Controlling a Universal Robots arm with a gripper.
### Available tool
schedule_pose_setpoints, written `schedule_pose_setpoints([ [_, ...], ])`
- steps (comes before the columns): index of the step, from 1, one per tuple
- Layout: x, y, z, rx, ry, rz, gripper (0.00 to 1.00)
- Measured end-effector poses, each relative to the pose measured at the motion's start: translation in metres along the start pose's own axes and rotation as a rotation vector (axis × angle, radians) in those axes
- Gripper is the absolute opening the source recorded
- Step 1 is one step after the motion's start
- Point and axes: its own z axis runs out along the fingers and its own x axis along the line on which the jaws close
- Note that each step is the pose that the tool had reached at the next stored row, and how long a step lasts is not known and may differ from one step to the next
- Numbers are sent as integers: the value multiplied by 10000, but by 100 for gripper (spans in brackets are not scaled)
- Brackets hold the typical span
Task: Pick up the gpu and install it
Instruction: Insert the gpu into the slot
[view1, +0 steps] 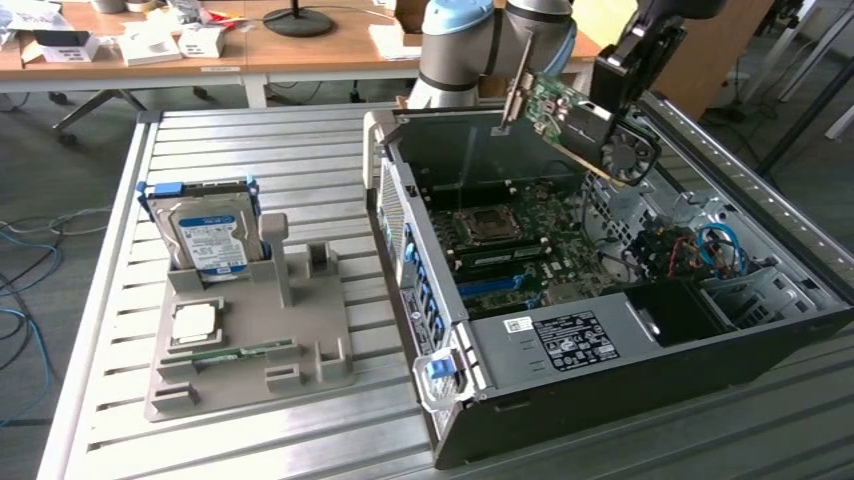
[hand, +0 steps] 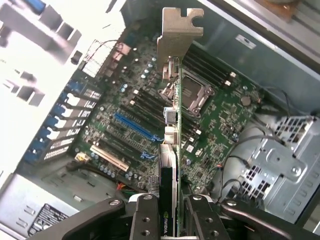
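Note:
The gpu (view1: 574, 120) hangs tilted in the air above the back of the open computer case (view1: 601, 340). It is a green card with a black fan and a metal bracket (view1: 511, 95) at its end toward the exterior view's left. My gripper (view1: 625, 100) is shut on its fan end. In the wrist view the gpu (hand: 170, 150) shows edge-on between my two fingers (hand: 145, 220), with its bracket (hand: 177, 35) far from me. Below it lies the motherboard (hand: 220, 115) with its blue slot (hand: 135, 127) and white slot (hand: 107, 156).
A grey fixture (view1: 247, 330) at the exterior view's left holds an upright hard drive (view1: 207, 235), a processor (view1: 196, 322) and a green memory stick (view1: 234, 352). The case walls, the drive cage (hand: 285, 160) and loose cables (view1: 707, 250) surround the motherboard.

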Motion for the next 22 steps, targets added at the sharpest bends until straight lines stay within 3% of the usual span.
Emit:
schedule_pose_setpoints([
  [22,0,-1,14,-53,202,-3869,26],
])
